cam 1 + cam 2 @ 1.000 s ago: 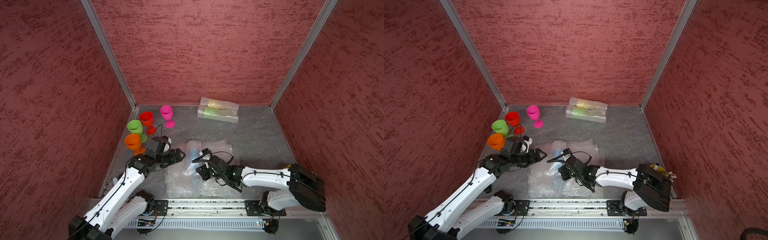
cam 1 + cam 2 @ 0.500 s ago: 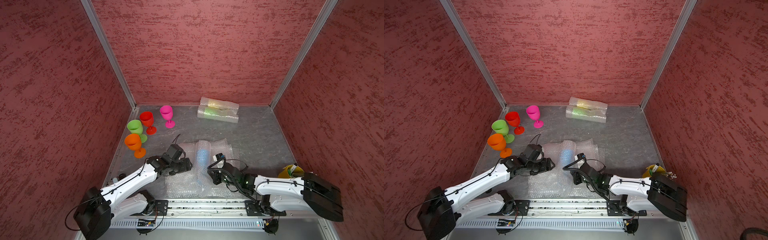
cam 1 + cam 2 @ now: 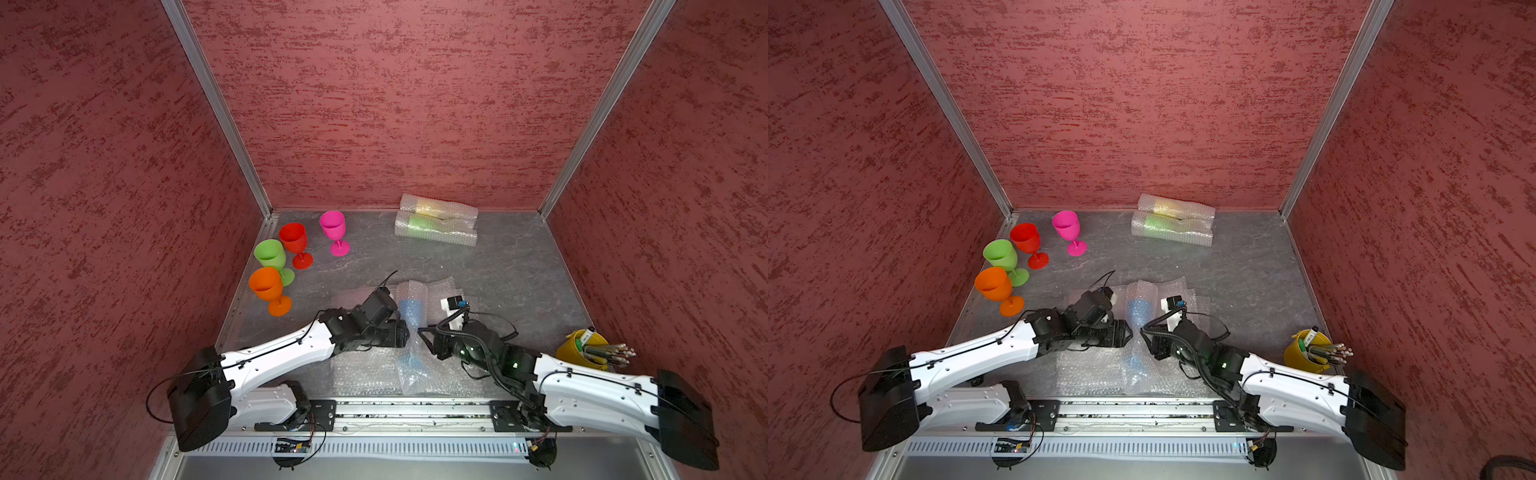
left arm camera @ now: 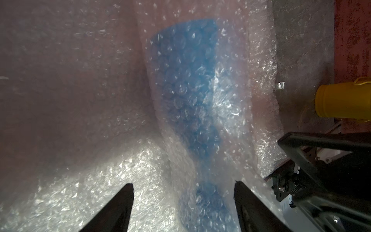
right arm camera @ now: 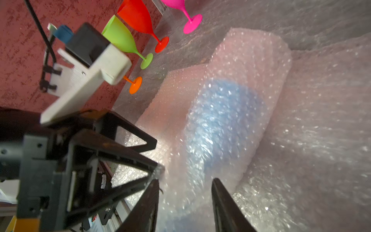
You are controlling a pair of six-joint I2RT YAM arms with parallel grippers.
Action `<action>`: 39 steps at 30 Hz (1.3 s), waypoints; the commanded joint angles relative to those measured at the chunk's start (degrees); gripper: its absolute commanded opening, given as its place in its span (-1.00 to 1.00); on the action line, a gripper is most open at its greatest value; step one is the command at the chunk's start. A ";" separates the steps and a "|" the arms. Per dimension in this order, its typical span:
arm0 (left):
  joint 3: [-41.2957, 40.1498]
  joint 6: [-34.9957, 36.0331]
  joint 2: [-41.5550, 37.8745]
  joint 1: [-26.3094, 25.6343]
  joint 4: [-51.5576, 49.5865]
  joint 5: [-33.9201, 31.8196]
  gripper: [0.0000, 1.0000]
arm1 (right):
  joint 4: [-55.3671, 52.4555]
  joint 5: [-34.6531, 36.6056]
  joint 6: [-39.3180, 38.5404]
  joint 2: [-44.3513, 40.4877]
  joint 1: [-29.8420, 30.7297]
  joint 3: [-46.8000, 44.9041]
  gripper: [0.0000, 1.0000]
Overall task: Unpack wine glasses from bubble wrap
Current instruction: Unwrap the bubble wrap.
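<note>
Through its sleeve (image 3: 410,291) the blue goblet (image 4: 186,80) is a blurred smear; at the back, the wrapped yellow goblet (image 3: 430,206) and green goblet (image 3: 419,226) are mere tints. The left hand (image 4: 183,182) and right hand (image 5: 185,179) have fingers (image 4: 112,211) cut off at the edge; whether either touches the sleeve cannot be told.

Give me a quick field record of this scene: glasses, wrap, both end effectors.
unwrapped, upright, far left: pink goblet, red goblet, green goblet, orange goblet
wrapped, at back wall: two sleeves, yellow-tinted sleeve, green-tinted sleeve
in work: blue goblet lying inside a bubble wrap sleeve, on flat sheets
left end effector: open, straddling the sleeve at the goblet's narrow end
right end effector: open, sleeve between its fingers
other: yellow cup of utensils, near right
</note>
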 commanded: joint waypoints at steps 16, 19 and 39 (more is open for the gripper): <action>-0.96 0.15 1.62 -1.26 4.87 -0.56 0.55 | -19.76 -2.94 -7.74 9.41 -1.25 12.17 -0.24; -1.18 0.07 1.88 -0.60 4.45 -0.96 0.54 | -21.40 -0.69 -7.85 9.16 -1.26 12.58 -0.61; -0.92 -1.79 0.20 3.79 11.45 13.25 0.49 | -11.45 -3.02 -7.40 1.03 -1.34 7.02 -1.00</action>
